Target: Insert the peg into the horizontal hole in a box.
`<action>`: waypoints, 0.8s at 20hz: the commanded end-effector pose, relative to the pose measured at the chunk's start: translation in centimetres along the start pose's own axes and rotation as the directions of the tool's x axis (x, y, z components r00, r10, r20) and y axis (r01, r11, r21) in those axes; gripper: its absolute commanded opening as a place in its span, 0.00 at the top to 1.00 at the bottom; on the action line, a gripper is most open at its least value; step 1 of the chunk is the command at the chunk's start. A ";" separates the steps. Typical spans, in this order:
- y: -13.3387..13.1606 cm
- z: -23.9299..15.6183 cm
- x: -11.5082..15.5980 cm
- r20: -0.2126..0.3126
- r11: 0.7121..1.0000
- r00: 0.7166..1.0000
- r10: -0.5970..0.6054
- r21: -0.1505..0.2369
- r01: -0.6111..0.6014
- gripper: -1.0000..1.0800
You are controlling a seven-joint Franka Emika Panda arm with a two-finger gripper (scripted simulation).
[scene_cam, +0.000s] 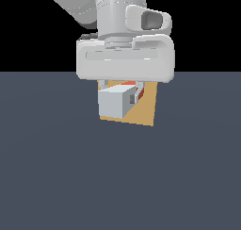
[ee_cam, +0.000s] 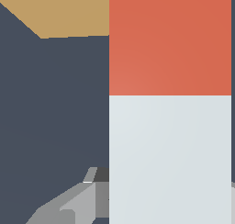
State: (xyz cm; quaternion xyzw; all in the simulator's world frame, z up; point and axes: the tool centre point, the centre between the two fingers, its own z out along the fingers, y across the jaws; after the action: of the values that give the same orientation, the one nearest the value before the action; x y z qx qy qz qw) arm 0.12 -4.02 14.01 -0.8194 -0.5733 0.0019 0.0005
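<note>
White arm (scene_cam: pixel 124 40) reaches straight down, jaws clamped on the peg (scene_cam: pixel 113 103) before the box (scene_cam: pixel 147 109).

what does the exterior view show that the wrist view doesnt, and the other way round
Only the exterior view shows the robot's arm and its big pale hand housing above the claw, the dark floor stretching out toward the camera, and the black background behind. Only the wrist view shows up close the sharp line where the peg turns from pale grey-white to red, filling much of the frame. Both show the peg, part of the tan box beyond its red end, and the floor. Neither view shows the hole.
</note>
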 end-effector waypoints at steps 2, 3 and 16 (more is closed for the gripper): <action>-0.1 -1.0 0.3 -0.002 0.999 0.999 -0.039 -0.004 0.039 1.00; -0.1 -1.1 0.4 -0.002 0.999 0.999 -0.045 -0.004 0.045 1.00; 0.0 -1.3 0.3 -0.003 0.999 0.999 -0.045 -0.005 0.045 1.00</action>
State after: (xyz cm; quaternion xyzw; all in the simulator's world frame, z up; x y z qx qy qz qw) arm -0.04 -3.65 14.78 -0.8063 -0.5915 0.0030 0.0021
